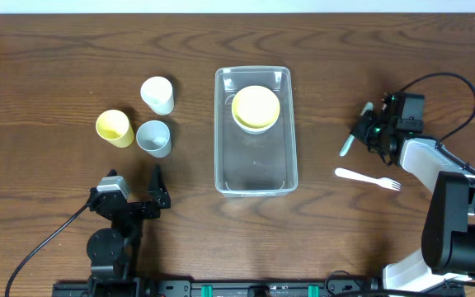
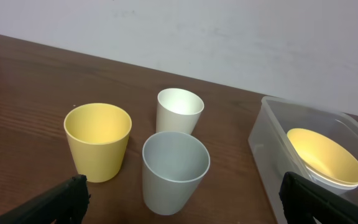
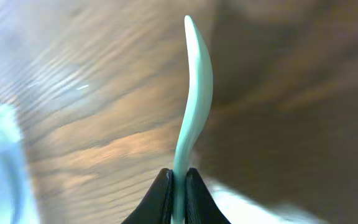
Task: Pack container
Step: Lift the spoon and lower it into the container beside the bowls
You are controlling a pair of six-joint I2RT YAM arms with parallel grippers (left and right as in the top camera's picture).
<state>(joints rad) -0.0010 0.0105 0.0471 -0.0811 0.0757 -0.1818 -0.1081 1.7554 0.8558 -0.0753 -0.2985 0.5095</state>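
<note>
With the overhead view as my clock face and 12 at the table's far edge, I see the clear rectangular plastic container at the middle of the brown wooden table, its long sides running 12 to 6. A round yellow plastic bowl sits at its 12 o'clock end, nested in a white bowl. At the container's 9 o'clock stand three upright plastic cups close together: a white cup, a yellow cup and a pale-blue cup. My left gripper waits at 7 o'clock, fingers spread wide and empty. My right gripper at 3 o'clock pinches a slim pale-green plastic utensil near its middle. A white plastic fork lies on the table at 4 o'clock.
</note>
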